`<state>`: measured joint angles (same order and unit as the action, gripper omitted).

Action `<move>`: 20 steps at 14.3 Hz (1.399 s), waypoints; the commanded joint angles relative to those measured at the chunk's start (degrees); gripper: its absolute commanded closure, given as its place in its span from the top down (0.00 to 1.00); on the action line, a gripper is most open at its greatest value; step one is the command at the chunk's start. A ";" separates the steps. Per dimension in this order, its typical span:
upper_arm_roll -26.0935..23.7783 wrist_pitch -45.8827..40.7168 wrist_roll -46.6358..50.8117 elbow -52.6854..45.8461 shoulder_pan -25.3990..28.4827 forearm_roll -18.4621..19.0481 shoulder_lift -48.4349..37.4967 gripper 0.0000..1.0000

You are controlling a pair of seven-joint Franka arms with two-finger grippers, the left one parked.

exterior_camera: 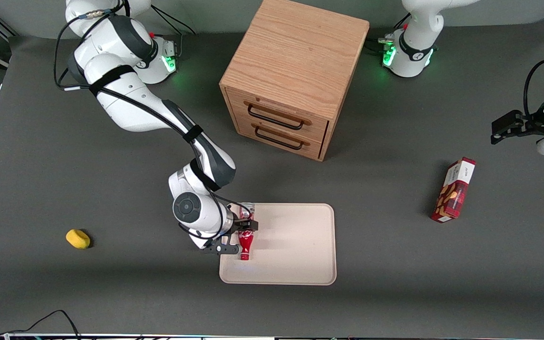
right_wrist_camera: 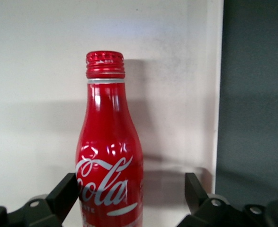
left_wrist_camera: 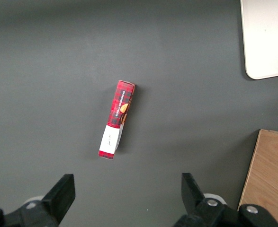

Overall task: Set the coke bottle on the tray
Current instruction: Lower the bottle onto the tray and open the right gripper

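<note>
Your front view looks almost straight down from high above the bench (exterior_camera: 64,293), taking in both arms, the wooden drawer cabinet (exterior_camera: 295,75), the tray (exterior_camera: 295,245) and the snack box (exterior_camera: 454,190). Your right wrist view sits very close over the tray (right_wrist_camera: 34,94), facing along the coke bottle (right_wrist_camera: 109,156) between the pincer (right_wrist_camera: 131,198) fingers. Your left wrist view faces down from farther up, sharing the snack box (left_wrist_camera: 116,125), a tray corner (left_wrist_camera: 266,42) and the cabinet's edge (left_wrist_camera: 269,179) with the front view.
</note>
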<state>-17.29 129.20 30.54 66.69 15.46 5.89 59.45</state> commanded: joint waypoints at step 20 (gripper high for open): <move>0.24 -18.84 0.31 0.46 -4.02 1.49 -19.69 1.00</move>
<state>-17.17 118.72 30.56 63.78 14.08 7.21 48.96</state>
